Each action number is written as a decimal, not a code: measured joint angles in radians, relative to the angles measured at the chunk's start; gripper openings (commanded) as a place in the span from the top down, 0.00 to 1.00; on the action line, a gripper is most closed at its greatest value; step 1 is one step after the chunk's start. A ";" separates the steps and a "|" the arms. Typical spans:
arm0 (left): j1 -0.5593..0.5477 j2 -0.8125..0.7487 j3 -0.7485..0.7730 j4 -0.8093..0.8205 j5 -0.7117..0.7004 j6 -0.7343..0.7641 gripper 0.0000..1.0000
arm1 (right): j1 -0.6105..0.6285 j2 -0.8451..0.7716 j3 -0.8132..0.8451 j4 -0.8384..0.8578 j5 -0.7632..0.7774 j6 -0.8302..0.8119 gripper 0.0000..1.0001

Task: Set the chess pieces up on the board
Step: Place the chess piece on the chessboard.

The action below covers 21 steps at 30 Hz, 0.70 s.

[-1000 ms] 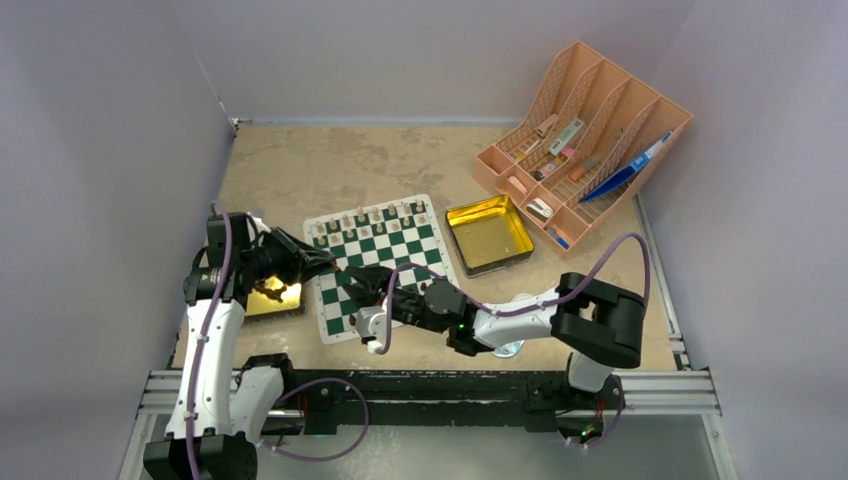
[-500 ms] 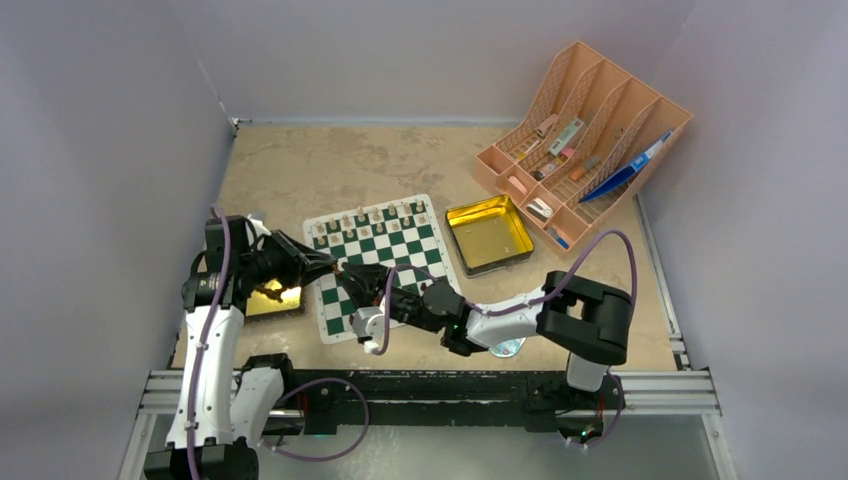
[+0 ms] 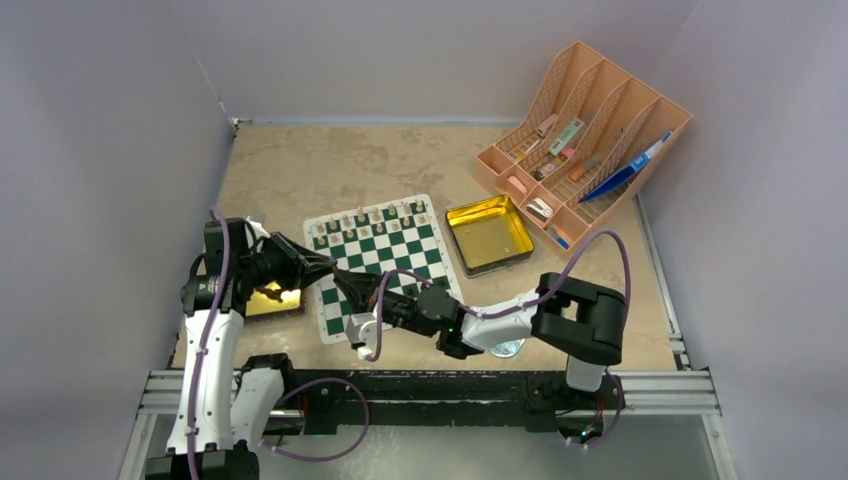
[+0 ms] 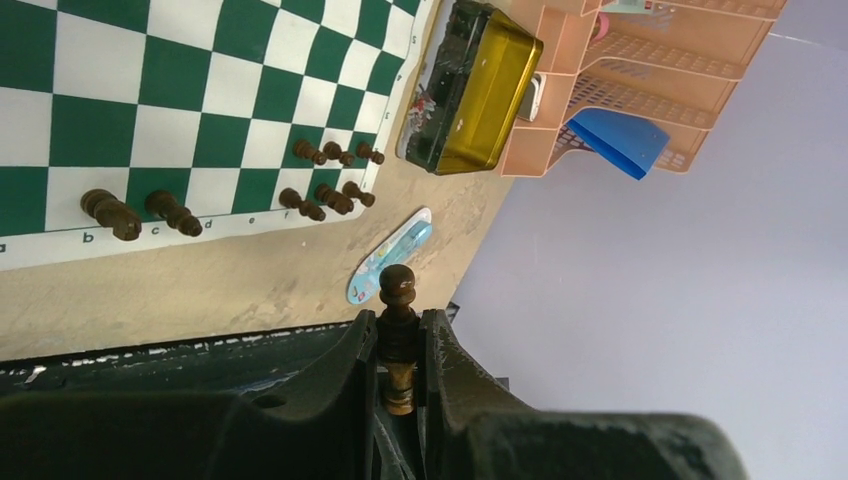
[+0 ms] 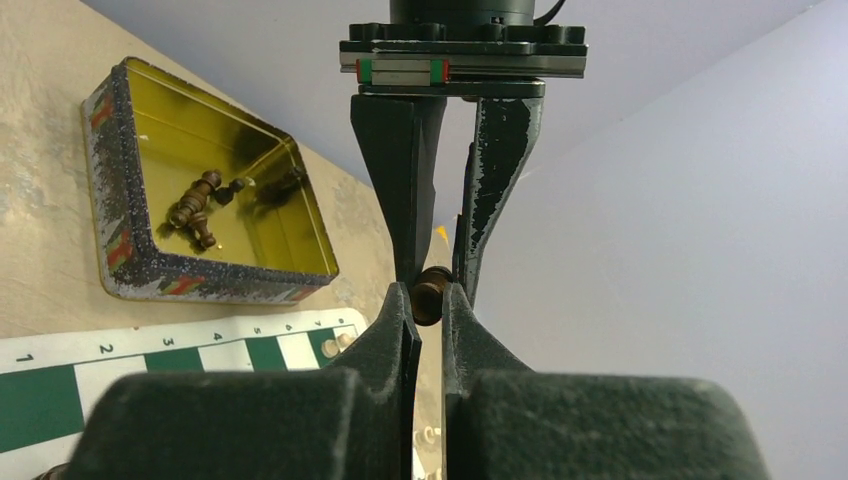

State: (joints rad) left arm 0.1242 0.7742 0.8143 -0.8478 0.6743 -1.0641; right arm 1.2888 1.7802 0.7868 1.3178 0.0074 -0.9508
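My left gripper (image 3: 330, 268) is shut on a dark brown pawn (image 4: 397, 285), base in, head past the fingertips. It hovers at the left edge of the green-and-white board (image 3: 395, 250). My right gripper (image 3: 346, 284) reaches across the board's near edge and meets it tip to tip. In the right wrist view its jaws (image 5: 430, 296) stand a narrow gap apart on the pawn's round head (image 5: 432, 297). Tan pieces (image 3: 375, 215) line the far rows. Dark pieces (image 4: 320, 195) stand along the near edge.
A gold tin (image 3: 272, 298) left of the board holds loose dark pieces (image 5: 195, 210). A second gold tin (image 3: 488, 235) sits right of the board, with the orange rack (image 3: 585, 140) behind it. A small blue sticker (image 4: 392, 258) lies near the front rail.
My right arm has barely moved, but its gripper has closed at the tips of the left gripper. The left gripper has barely moved and still holds the pawn.
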 measured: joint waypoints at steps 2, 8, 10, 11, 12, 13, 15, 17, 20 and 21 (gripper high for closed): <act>0.000 -0.005 0.000 -0.006 -0.013 -0.001 1.00 | 0.003 0.000 0.000 0.000 0.004 0.007 1.00; -0.013 -0.016 0.000 -0.042 -0.074 -0.019 1.00 | 0.009 -0.028 -0.021 -0.023 0.018 0.104 1.00; -0.021 -0.017 0.000 -0.057 -0.087 -0.026 1.00 | 0.009 -0.048 -0.033 -0.043 0.021 0.144 1.00; -0.023 -0.018 0.000 -0.061 -0.092 -0.026 1.00 | 0.009 -0.058 -0.040 -0.051 0.023 0.164 1.00; -0.025 -0.018 0.000 -0.059 -0.117 -0.026 1.00 | 0.009 -0.067 -0.047 -0.056 0.023 0.181 1.00; -0.023 -0.018 0.000 -0.048 -0.176 -0.025 1.00 | 0.012 -0.080 -0.063 -0.055 0.027 0.199 1.00; -0.001 -0.011 0.000 -0.024 -0.279 -0.025 1.00 | 0.019 -0.114 -0.091 -0.056 0.027 0.232 1.00; 0.000 0.002 0.000 -0.016 -0.342 -0.025 1.00 | 0.024 -0.140 -0.103 -0.054 0.027 0.263 1.00; 0.000 0.000 0.000 -0.005 -0.408 -0.025 1.00 | 0.027 -0.159 -0.111 -0.056 0.027 0.307 1.00; 0.000 -0.003 0.000 -0.003 -0.427 -0.021 1.00 | 0.027 -0.163 -0.113 -0.057 0.028 0.325 1.00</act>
State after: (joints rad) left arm 0.1238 0.7712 0.8143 -0.8505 0.2470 -1.0851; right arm 1.3163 1.6173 0.6743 1.2610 0.0357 -0.6262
